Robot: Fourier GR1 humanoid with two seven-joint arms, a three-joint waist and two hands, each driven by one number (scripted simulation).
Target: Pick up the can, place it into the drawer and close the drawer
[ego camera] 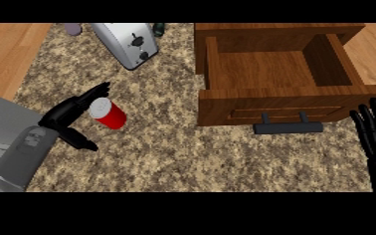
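A red can (pixel 112 114) with a pale top stands upright on the speckled counter at the left. My left hand (pixel 64 113) is right beside it on its left. The straight fingers reach past the can's top and the thumb points down below it, so the can sits just in front of the palm with nothing curled round it. The wooden drawer (pixel 273 107) at the upper right stands pulled open, its inside bare, with a dark handle (pixel 288 127) on its front. My right hand (pixel 365 129) rests open at the right edge, fingers up, just right of the drawer's front.
A silver toaster (pixel 129 44) stands at the back, above the can. A small purple object (pixel 71 28) and a dark green one (pixel 158 28) sit at the back edge. A wooden surface (pixel 18 55) borders the counter's left side.
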